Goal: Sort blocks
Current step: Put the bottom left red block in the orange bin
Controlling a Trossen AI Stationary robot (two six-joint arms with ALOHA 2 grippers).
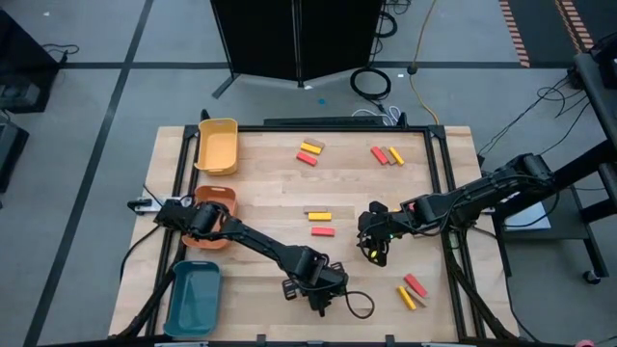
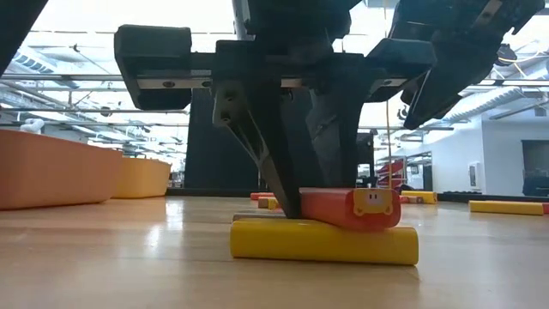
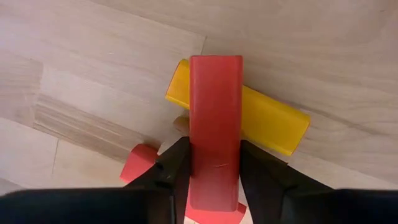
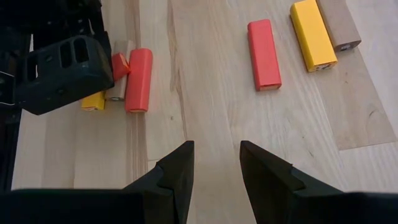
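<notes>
The left gripper [image 3: 214,180] stood low over the near edge of the table, its two fingers [image 3: 171,171] pressed against the sides of a red block [image 3: 215,124], so it had closed on that bar. The red block lay crosswise on a yellow block [image 3: 267,118], with another red piece [image 3: 138,163] and a scrap of tan wood just beside the pile. From table height the red block [image 2: 347,206] rested flat on the yellow one [image 2: 324,242], not yet lifted.

The right gripper [image 4: 214,168] hovered mid-table with its fingers apart and nothing between them, pointing towards a separate red block [image 4: 263,53] and a yellow block [image 4: 313,33].

By my reading the step in hand was picking a red bar out of a mixed heap. The next move would call for a straight lift so the yellow bar beneath was not dragged along, then a carry to one of the trays at the left, such as the orange tray [image 1: 218,200]
</notes>
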